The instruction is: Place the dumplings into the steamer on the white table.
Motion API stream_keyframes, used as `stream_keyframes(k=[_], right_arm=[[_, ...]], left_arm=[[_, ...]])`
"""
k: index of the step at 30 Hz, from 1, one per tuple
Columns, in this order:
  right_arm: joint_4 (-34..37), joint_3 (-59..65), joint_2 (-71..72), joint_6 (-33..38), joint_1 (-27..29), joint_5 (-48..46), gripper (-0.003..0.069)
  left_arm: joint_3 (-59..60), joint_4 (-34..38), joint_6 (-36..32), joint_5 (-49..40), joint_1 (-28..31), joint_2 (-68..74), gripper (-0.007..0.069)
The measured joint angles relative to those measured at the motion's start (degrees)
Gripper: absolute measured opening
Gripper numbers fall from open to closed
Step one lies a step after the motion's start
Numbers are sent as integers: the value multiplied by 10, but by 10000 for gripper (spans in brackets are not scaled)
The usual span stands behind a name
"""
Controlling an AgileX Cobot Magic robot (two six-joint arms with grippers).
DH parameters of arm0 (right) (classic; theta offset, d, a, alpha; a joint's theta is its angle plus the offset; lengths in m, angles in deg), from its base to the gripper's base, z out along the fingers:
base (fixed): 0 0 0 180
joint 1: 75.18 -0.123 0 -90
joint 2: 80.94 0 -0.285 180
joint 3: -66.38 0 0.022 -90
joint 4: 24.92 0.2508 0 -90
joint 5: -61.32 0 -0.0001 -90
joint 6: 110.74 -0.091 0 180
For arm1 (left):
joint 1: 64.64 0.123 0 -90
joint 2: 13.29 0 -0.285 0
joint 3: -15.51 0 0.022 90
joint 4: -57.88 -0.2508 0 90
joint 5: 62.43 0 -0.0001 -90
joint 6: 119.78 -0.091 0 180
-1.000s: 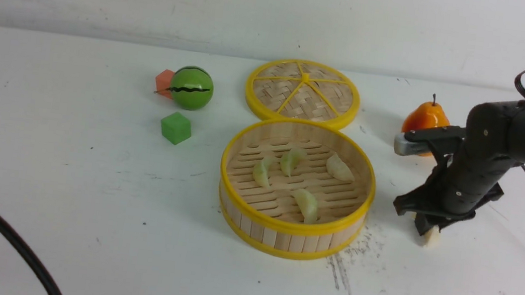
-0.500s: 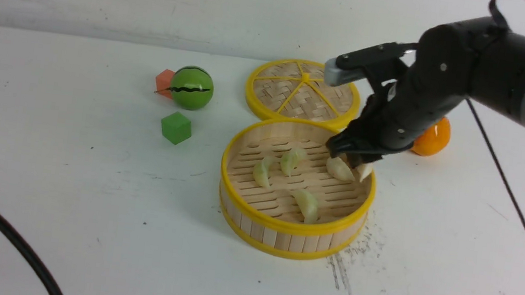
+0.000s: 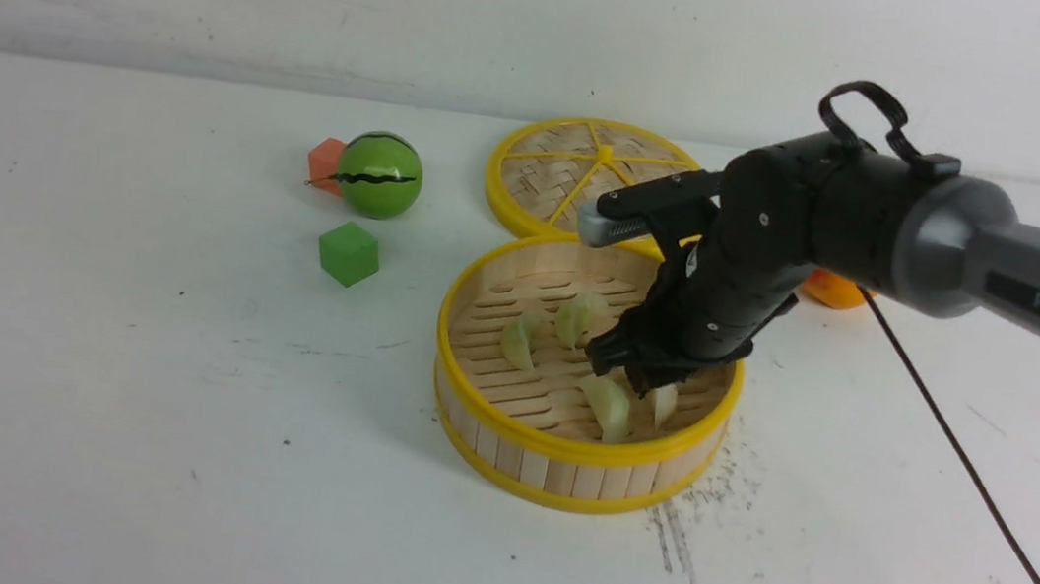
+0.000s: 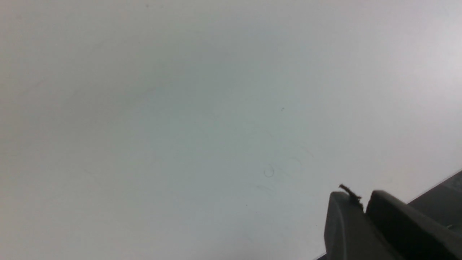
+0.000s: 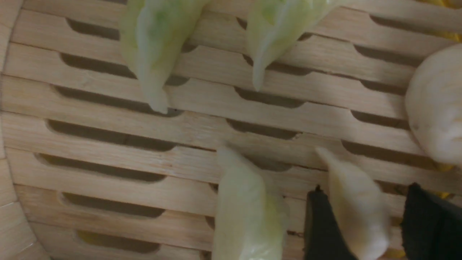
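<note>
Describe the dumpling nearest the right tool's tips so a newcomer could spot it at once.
Find the yellow-rimmed bamboo steamer. Near its front wall, two lie side by side under the right tool. It is the paler cream dumpling on the right, between the tool's open jaws, not its greener neighbour.

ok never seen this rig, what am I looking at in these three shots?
A two-armed table robot. The wide shot looks forward from between its arms; the other two come from cameras on each wrist. On the white table: a bamboo steamer, its lid, a green ball, a green cube, a red block, an orange pear. The right gripper reaches into the steamer, jaws apart around the fifth dumpling; four more dumplings lie inside. The left gripper is shut, nothing in it.
</note>
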Motion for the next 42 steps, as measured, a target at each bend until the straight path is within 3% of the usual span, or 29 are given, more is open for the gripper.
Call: stream_keyframes(k=[4, 8, 15, 18, 24, 34, 42], right_arm=[[6, 0, 27, 0, 1, -37, 435], [24, 0, 108, 16, 1, -86, 433], [66, 58, 291, 55, 1, -63, 274], [83, 138, 383, 60, 1, 0, 172], [132, 316, 535, 104, 1, 138, 6], [197, 514, 762, 162, 1, 262, -21], [198, 545, 847, 165, 1, 261, -18]], left_arm=[[22, -23, 13, 0, 0, -65, 78], [47, -54, 56, 0, 0, -148, 81], [83, -110, 163, 24, 0, -290, 89], [103, -115, 200, 74, 0, -337, 91], [144, -116, 208, 176, 0, -350, 94], [200, -116, 209, 232, 0, -350, 108], [220, -116, 210, 241, 0, -350, 116]])
